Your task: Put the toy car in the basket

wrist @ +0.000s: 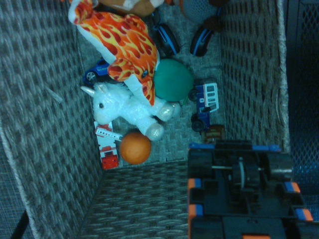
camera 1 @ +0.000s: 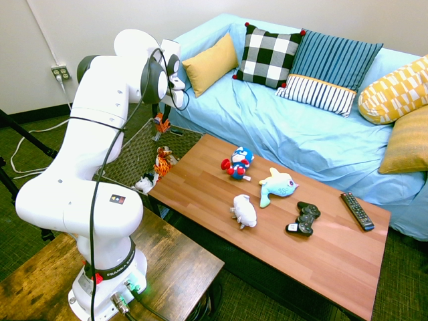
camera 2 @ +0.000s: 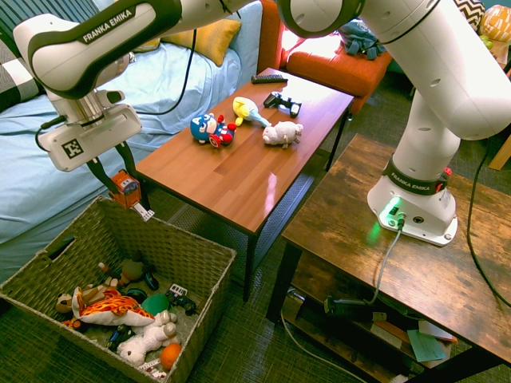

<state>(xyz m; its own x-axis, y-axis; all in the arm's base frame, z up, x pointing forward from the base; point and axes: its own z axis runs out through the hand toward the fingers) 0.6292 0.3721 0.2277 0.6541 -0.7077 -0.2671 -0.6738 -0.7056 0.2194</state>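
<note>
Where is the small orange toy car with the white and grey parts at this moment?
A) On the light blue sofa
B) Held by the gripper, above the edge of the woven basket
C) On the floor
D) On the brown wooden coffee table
B: the small orange toy car hangs between the closed fingers of the black gripper, at the far rim of the grey-brown woven basket.

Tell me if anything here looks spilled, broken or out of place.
Nothing looks spilled or broken. The gripper holds the toy car tilted above the basket's edge, which fits the task. Toys lying jumbled inside look normal.
</note>
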